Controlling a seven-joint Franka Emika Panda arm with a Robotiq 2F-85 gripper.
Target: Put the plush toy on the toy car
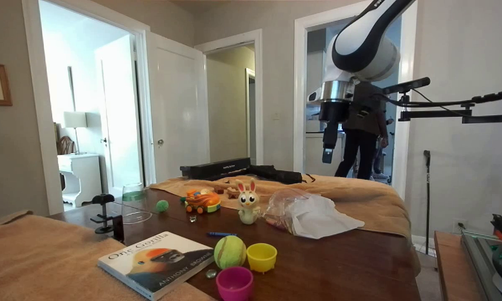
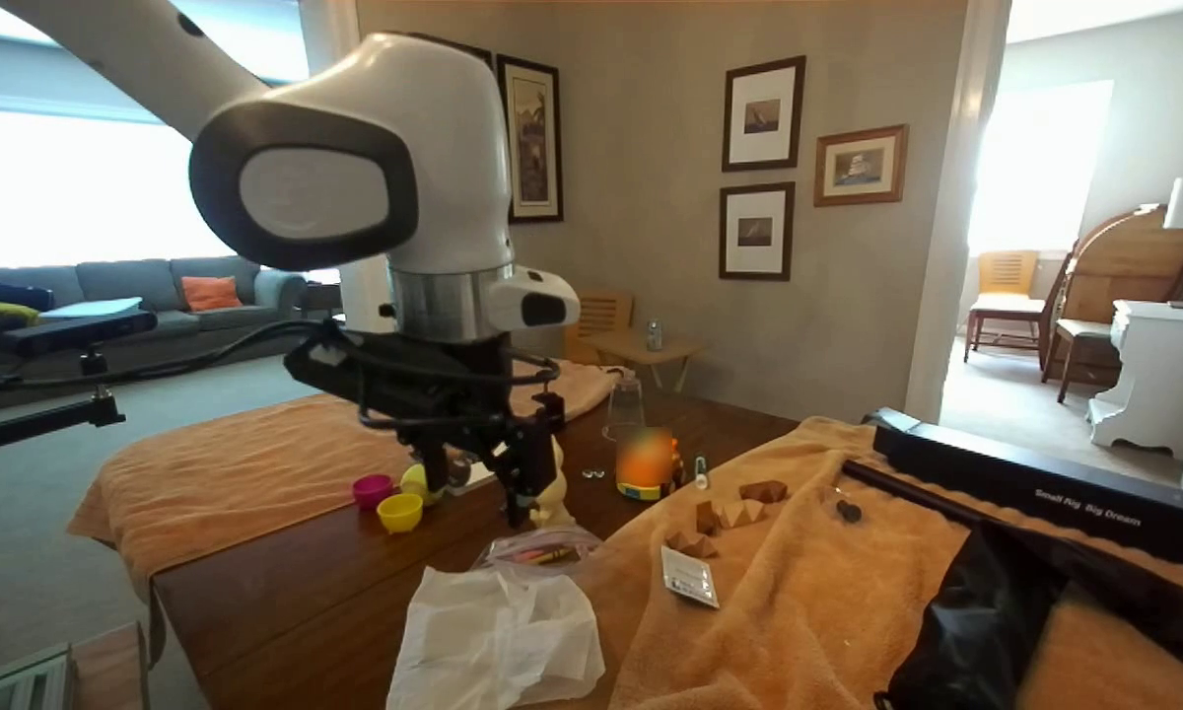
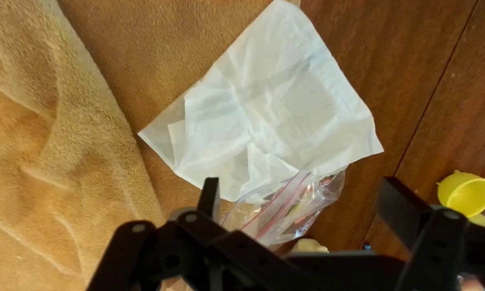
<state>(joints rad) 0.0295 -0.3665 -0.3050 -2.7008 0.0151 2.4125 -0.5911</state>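
The plush toy seems to be the cream rabbit figure (image 1: pixel 249 202) with pink ears. It stands upright on the dark table. In an exterior view the rabbit (image 2: pixel 554 493) is partly behind my gripper; in the wrist view only a cream piece of it (image 3: pixel 309 245) shows at the bottom. The orange toy car (image 1: pixel 201 201) stands beside the rabbit, apart from it, and shows in an exterior view (image 2: pixel 648 465). It is not visible in the wrist view. My gripper (image 3: pixel 299 188) is open and empty, high above the table over the plastic bag area. It shows in both exterior views (image 1: pixel 327 155) (image 2: pixel 475 488).
A clear bag (image 3: pixel 283 210) and white sheet (image 3: pixel 275 109) lie beside the rabbit. A tennis ball (image 1: pixel 230 252), yellow cup (image 1: pixel 262 257), pink cup (image 1: pixel 234 284) and book (image 1: pixel 159 263) are nearer that camera. A clear cup (image 1: pixel 134 205) and clamp (image 1: pixel 103 213) stand at a table end.
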